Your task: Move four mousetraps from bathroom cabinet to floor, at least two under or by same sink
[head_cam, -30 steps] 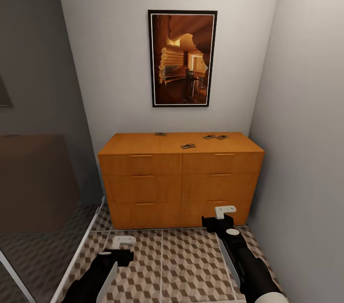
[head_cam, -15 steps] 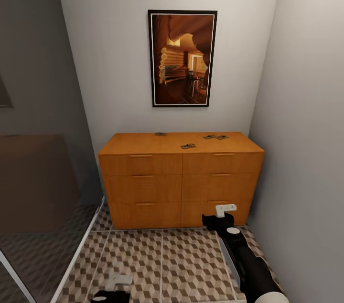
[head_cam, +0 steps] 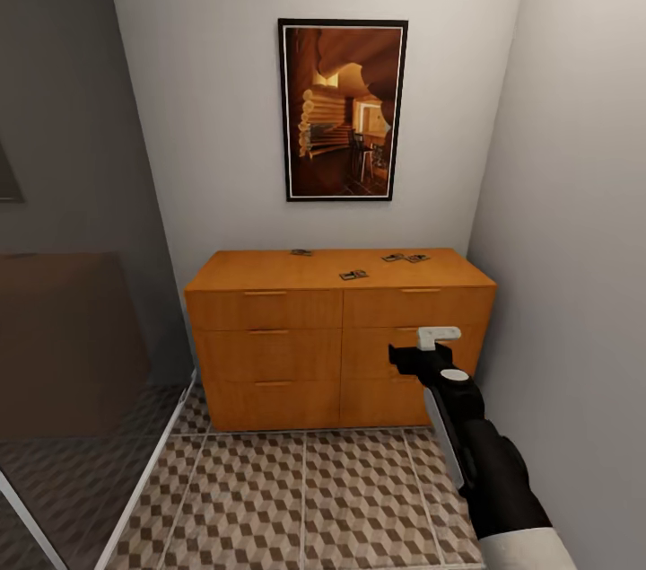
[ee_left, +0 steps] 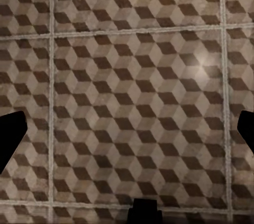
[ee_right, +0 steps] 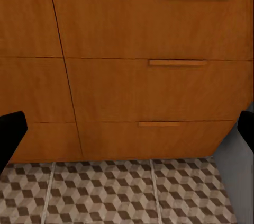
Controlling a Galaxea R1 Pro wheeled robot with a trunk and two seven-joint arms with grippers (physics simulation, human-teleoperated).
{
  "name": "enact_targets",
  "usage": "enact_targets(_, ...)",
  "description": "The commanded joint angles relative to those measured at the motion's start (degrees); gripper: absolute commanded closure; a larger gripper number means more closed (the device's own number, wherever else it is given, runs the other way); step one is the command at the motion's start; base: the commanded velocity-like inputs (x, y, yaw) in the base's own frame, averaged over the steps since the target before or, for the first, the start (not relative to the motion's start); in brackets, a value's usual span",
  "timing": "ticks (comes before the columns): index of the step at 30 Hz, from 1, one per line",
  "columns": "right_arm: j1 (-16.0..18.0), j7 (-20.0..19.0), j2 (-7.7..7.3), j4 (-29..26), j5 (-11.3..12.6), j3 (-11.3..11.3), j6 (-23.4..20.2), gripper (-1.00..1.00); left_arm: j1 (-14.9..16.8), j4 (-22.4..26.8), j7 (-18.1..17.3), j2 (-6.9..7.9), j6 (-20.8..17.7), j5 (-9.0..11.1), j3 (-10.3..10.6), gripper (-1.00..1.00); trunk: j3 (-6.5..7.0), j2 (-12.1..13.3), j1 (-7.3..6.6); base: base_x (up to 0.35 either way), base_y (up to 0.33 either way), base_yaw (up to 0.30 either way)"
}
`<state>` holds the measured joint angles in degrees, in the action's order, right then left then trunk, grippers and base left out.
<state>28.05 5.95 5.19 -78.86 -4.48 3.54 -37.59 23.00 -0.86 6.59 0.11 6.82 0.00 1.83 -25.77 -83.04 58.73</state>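
Observation:
Several mousetraps lie on top of the orange-brown cabinet (head_cam: 269,269): one toward the back left (head_cam: 302,252), one near the front middle (head_cam: 353,275), and two side by side at the right (head_cam: 393,258) (head_cam: 417,258). My right gripper (head_cam: 437,339) hangs in front of the cabinet's right drawer column, below its top. In the right wrist view the right gripper (ee_right: 127,134) is open, empty, and faces the drawers (ee_right: 153,91). The left gripper (ee_left: 127,134) is open, empty, and points straight down at the cube-patterned bathroom floor (ee_left: 132,75). The bathroom sink is out of view.
A dark glass shower partition (head_cam: 72,238) stands at the left, its frame meeting the floor beside the cabinet. A grey wall (head_cam: 574,238) closes in at the right. A framed picture (head_cam: 342,109) hangs above the cabinet. Tiled floor (head_cam: 296,498) lies between me and the drawers.
My left arm has dropped out of the head view. My right gripper has risen from near the bottom drawer to the height of the middle drawer. The mousetraps have not moved.

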Motion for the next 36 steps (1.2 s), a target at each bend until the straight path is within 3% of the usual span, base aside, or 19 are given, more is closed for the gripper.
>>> enact_targets(1,1.9,0.1,-0.03,-0.9,-0.5,0.1,-1.6,-1.00,0.0,-0.2,0.2,0.08,0.3,0.0,0.2,-1.00,-0.07,0.0,0.00,0.000,0.000,0.000)
enact_targets(5,5.7,0.3,-0.07,-1.7,-0.6,0.1,-4.4,-1.00,-0.1,-1.3,0.1,0.31,0.5,0.0,0.2,-1.00,-0.07,0.0,0.00,0.000,0.000,0.000)
enact_targets(8,10.1,0.3,-0.08,-1.9,-1.0,0.1,-8.9,-1.00,-0.1,-2.3,0.1,0.37,0.6,0.0,0.2,-1.00,-0.07,0.0,0.00,0.000,0.000,0.000)
enact_targets(11,15.4,0.2,-0.04,-0.7,-1.5,0.1,-13.4,-1.00,-0.1,-2.7,0.1,0.40,0.6,0.0,0.2,-1.00,-0.07,0.0,0.00,0.000,0.000,0.000)
enact_targets(14,22.1,0.2,0.03,4.4,-1.7,0.0,-15.7,-1.00,-0.1,-2.9,0.1,0.36,0.6,0.0,0.2,-1.00,-0.07,0.0,0.00,0.000,0.000,0.000)
enact_targets(22,41.0,0.2,0.14,27.8,-1.8,0.0,-16.2,-1.00,-0.1,-3.1,0.1,0.33,0.6,0.0,0.2,-1.00,-0.07,0.0,0.00,0.000,0.000,0.000)
enact_targets(23,44.9,0.1,0.17,33.6,-1.8,0.0,-15.0,-1.00,-0.1,-3.1,0.1,0.33,0.6,0.1,0.2,-1.00,-0.07,0.0,0.00,0.000,0.000,0.000)
enact_targets(26,51.3,0.2,0.41,43.4,-1.9,0.0,-11.2,-1.00,-0.1,-3.1,0.1,0.33,0.6,0.1,0.2,-1.00,-0.07,0.0,0.00,0.000,0.000,0.000)
enact_targets(30,54.5,0.2,1.10,49.1,-1.9,0.0,-8.4,-1.00,-0.1,-3.2,0.1,0.30,0.6,0.0,0.2,-1.00,-0.07,0.0,0.00,0.000,0.000,0.000)
enact_targets(36,56.3,0.1,2.12,52.4,-1.9,0.1,-6.6,-1.00,-0.1,-3.1,0.1,0.38,0.6,-0.1,0.2,-1.00,-0.07,0.0,0.00,0.000,0.000,0.000)
